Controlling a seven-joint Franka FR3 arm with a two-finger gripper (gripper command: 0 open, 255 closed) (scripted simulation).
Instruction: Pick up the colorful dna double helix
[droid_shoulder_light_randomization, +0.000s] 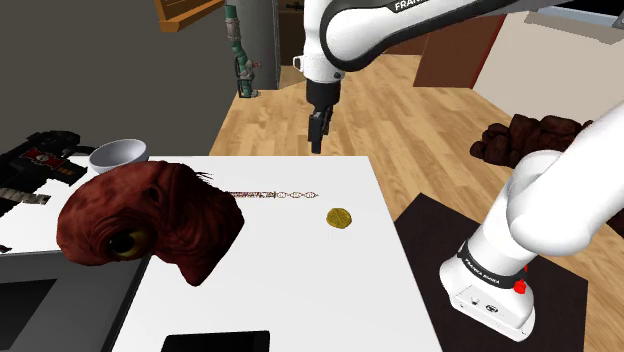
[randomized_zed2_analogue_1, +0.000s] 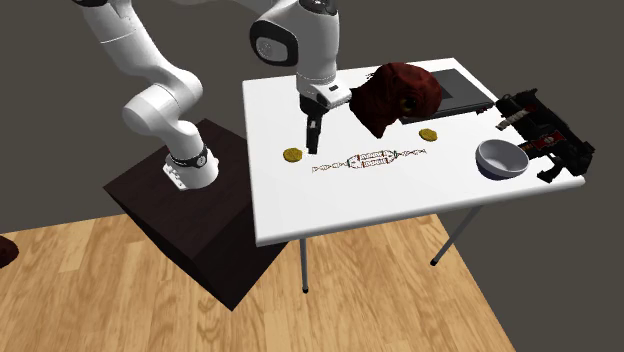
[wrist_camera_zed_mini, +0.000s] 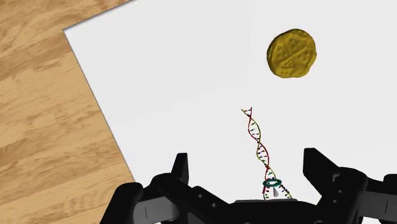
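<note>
The DNA double helix (droid_shoulder_light_randomization: 273, 195) is a thin red, green and yellow strand lying flat on the white table (droid_shoulder_light_randomization: 300, 290), between the dark red lump and the yellow disc. In the second exterior view the helix (randomized_zed2_analogue_1: 370, 160) runs along the table's middle, thicker at its centre. My black gripper (droid_shoulder_light_randomization: 318, 133) hangs above the table's far edge, over the strand's thin end. In the wrist view the helix (wrist_camera_zed_mini: 259, 149) runs away from between my open fingers (wrist_camera_zed_mini: 318, 167), untouched. The gripper (randomized_zed2_analogue_1: 313, 138) holds nothing.
A big dark red creature-head shape (droid_shoulder_light_randomization: 150, 218) lies beside the helix. A yellow disc (droid_shoulder_light_randomization: 339, 217) lies near the strand's end, a second one (randomized_zed2_analogue_1: 429, 133) further along. A white bowl (droid_shoulder_light_randomization: 119, 154), a black and red tool (randomized_zed2_analogue_1: 543, 135) and a black slab (droid_shoulder_light_randomization: 215, 341) occupy the table's other parts.
</note>
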